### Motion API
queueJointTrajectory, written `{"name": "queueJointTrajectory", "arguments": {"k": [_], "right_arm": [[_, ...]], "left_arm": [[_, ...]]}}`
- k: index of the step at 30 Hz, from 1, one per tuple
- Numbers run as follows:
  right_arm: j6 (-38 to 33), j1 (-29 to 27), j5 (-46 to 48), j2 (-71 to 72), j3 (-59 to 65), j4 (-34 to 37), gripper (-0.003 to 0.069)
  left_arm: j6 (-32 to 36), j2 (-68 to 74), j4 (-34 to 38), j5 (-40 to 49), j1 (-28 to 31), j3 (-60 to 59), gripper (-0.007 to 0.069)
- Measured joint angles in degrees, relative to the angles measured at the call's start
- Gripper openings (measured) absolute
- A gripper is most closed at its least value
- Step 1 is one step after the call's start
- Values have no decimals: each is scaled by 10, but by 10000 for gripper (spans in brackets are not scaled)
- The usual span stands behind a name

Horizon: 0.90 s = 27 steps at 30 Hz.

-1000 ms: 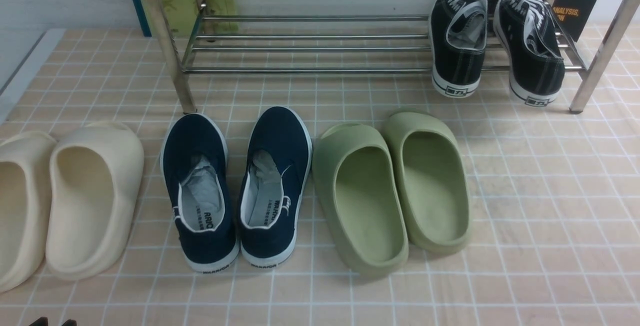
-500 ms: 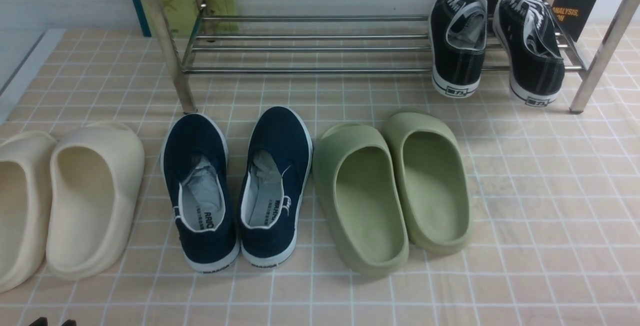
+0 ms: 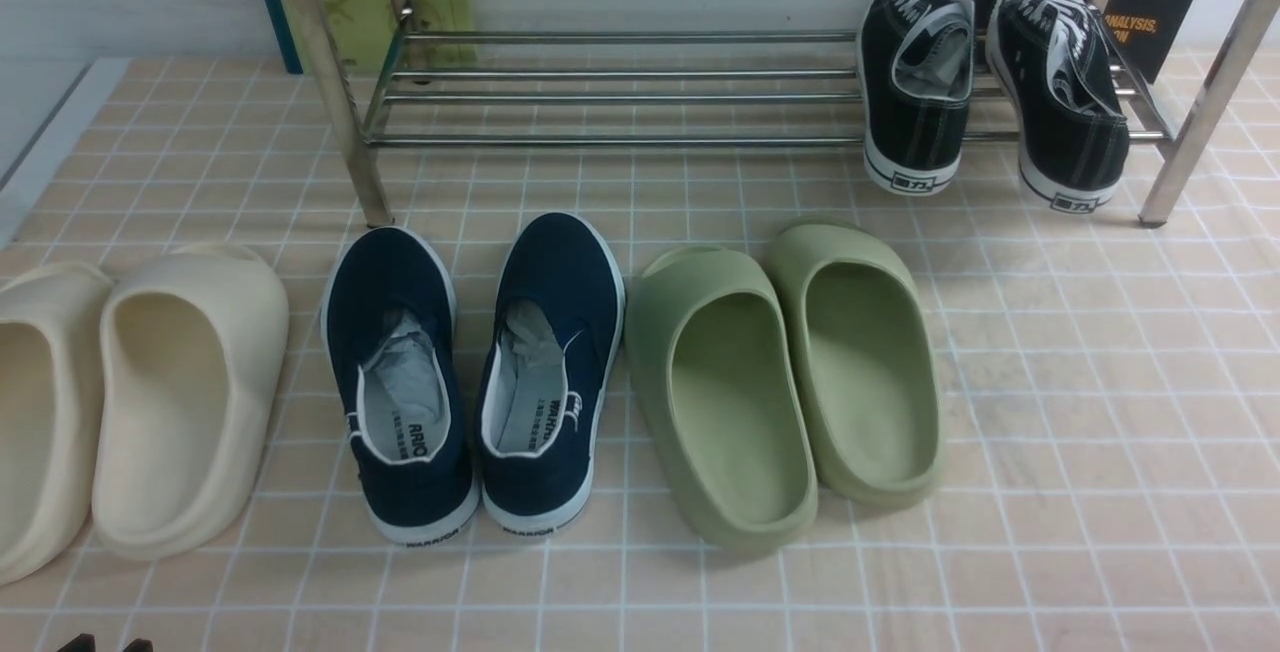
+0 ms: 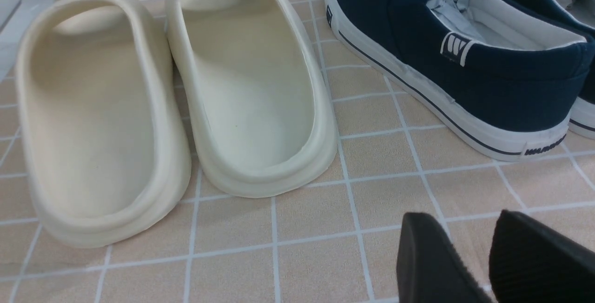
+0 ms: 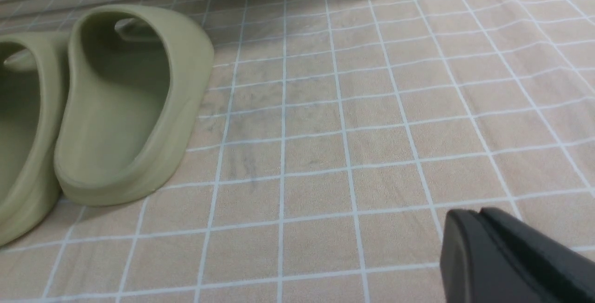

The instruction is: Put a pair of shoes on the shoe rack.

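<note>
While nothing visibly shifts, both black sneakers (image 3: 995, 97) sit on the lower tier of the shoe rack (image 3: 620, 141), upper right of the frame; placement looks finished. Left fingers (image 4: 465, 252) are apart, empty; right fingers (image 5: 474, 247) are together.

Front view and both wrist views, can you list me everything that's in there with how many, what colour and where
Black canvas lace-up sneakers: two, black and white, on the rack's lower tier, right end
Shiny steel shoe rack: one, silver, behind the floor shoes
Cream slippers: two, cream, floor, far left
Navy canvas slip-ons: two, navy with white soles, floor, right of the cream pair
Green slippers: two, green, floor, right of the slip-ons
Tiled floor: one, beige with white lines, underneath
Left fingers: two, black, apart
Right fingers: two, dark, together
</note>
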<state>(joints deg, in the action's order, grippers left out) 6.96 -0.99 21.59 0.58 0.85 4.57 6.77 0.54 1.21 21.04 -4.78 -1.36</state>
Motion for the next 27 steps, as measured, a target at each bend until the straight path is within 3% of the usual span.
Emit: {"name": "queueJointTrajectory", "arguments": {"k": [27], "right_arm": [[-1, 0, 1, 0, 0, 0, 63]], "left_arm": [[0, 0, -4, 0, 0, 0, 238]]}}
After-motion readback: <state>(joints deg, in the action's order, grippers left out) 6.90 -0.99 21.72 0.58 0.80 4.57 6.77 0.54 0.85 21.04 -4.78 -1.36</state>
